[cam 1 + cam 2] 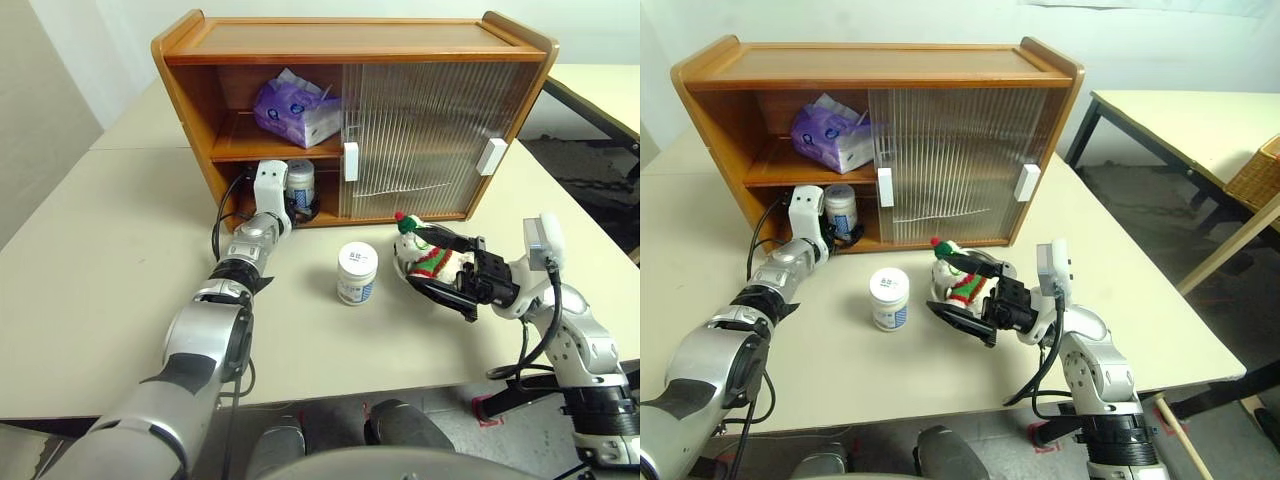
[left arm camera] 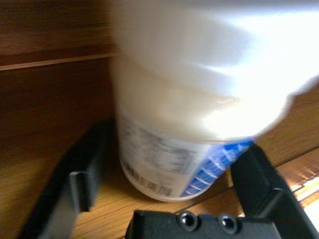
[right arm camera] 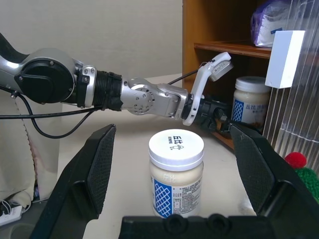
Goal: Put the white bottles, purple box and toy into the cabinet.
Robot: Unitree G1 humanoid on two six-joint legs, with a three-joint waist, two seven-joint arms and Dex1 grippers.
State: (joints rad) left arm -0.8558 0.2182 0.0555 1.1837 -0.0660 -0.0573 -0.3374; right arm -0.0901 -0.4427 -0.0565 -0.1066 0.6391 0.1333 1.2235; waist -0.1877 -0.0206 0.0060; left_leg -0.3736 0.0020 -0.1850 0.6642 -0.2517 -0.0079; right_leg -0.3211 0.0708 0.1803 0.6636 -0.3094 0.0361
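I see one white bottle (image 1: 300, 184) standing on the bottom shelf of the cabinet (image 1: 350, 45), in the open left half, and my left gripper (image 1: 299, 207) reaches in around it. The left wrist view puts that bottle (image 2: 199, 114) between the two black fingers (image 2: 75, 179), which stand spread on either side of it with a gap showing at the label; I cannot tell whether either finger touches it. The bottle rests on the shelf board.

The second white bottle (image 1: 357, 273) stands upright on the table (image 1: 100, 260), in front of the cabinet and between my two arms. The right wrist view looks straight at it (image 3: 176, 172), with my right gripper (image 3: 174, 164) wide open and empty, the fingers well apart from the jar. That same view also shows the left gripper (image 3: 212, 112) at the shelved bottle (image 3: 249, 99) from the side.

The toy (image 1: 424, 255) sits on the table just beside my right gripper (image 1: 440, 265), between its spread fingers in the head views, not pinched.

The purple box (image 1: 296, 108) lies on the cabinet's middle shelf, left of the ribbed sliding doors (image 1: 430, 140).
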